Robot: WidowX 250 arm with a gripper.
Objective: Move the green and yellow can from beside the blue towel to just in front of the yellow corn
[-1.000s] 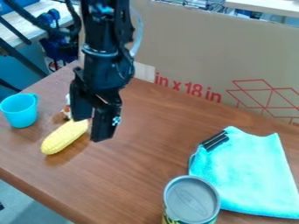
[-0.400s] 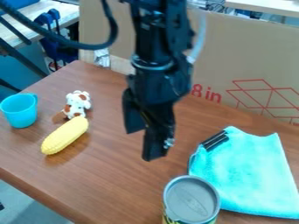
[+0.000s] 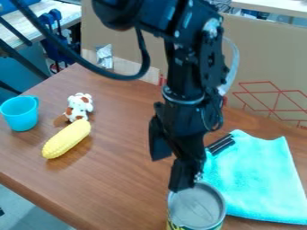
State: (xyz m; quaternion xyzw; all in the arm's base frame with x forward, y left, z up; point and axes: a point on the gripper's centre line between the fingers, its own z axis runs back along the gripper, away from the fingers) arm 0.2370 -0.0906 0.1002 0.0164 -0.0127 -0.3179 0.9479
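The black gripper (image 3: 169,173) hangs over the table's front middle, its fingers apart and nothing between them. Its lower finger overlaps the upper left rim of a metal can (image 3: 196,207) standing upright at the front edge of the view; whether they touch I cannot tell. Just right of the gripper lies a turquoise cloth (image 3: 258,179), with a black clip-like object (image 3: 221,144) at its upper left corner. Toward the left is a yellow corn cob (image 3: 66,139), beside a small white and brown plush toy (image 3: 78,108). A blue cup (image 3: 20,115) stands upright at the far left.
A large cardboard panel (image 3: 264,58) with red markings stands along the back of the brown table (image 3: 114,179). A dark cable loops from the arm across the upper left. The table's front edge runs diagonally at lower left.
From the left near the corn, the gripper has moved right and toward the front, reaching the can. The plush toy, earlier mostly hidden behind it, has come into sight. The objects have stayed put.
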